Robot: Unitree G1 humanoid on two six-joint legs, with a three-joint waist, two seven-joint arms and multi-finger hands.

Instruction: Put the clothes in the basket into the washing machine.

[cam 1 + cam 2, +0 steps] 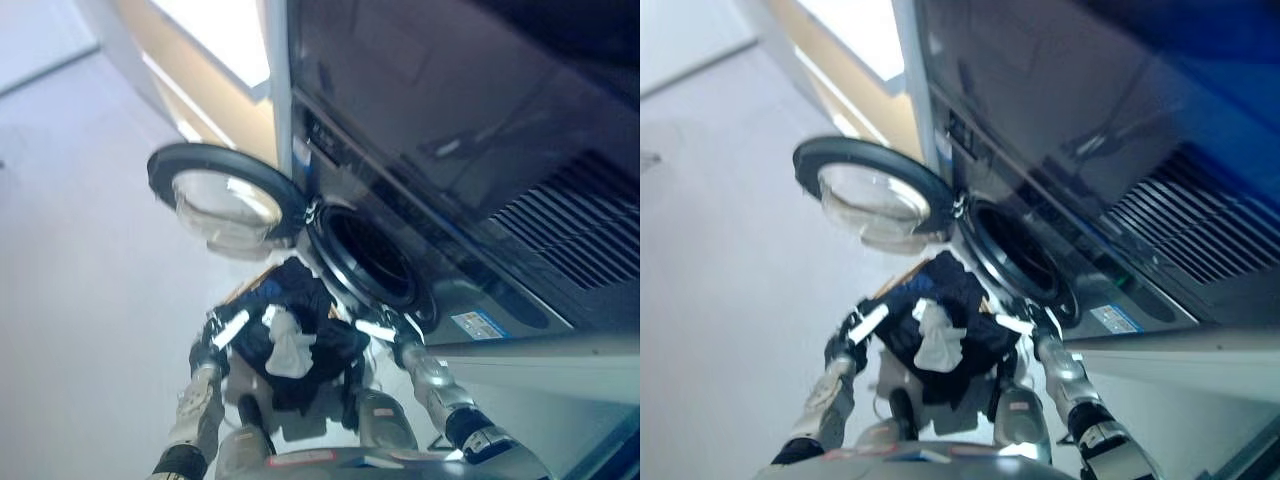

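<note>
A heap of dark clothes point(290, 330) with a white piece point(290, 345) on top sits low in the middle, just below the washing machine's round drum opening point(370, 258). A tan edge of the basket point(252, 284) shows at the heap's far left side. My left hand point(225, 335) is against the heap's left side and my right hand point(385, 330) is against its right side. The heap rests in the basket between them, close to the opening. The machine's round glass door point(225, 195) is swung open to the left.
The dark front of the washing machine point(450, 120) fills the right and top, with a vent grille point(570, 225) at the right. Pale floor point(80, 250) lies to the left. A light wall or cabinet point(215, 60) stands at the top left.
</note>
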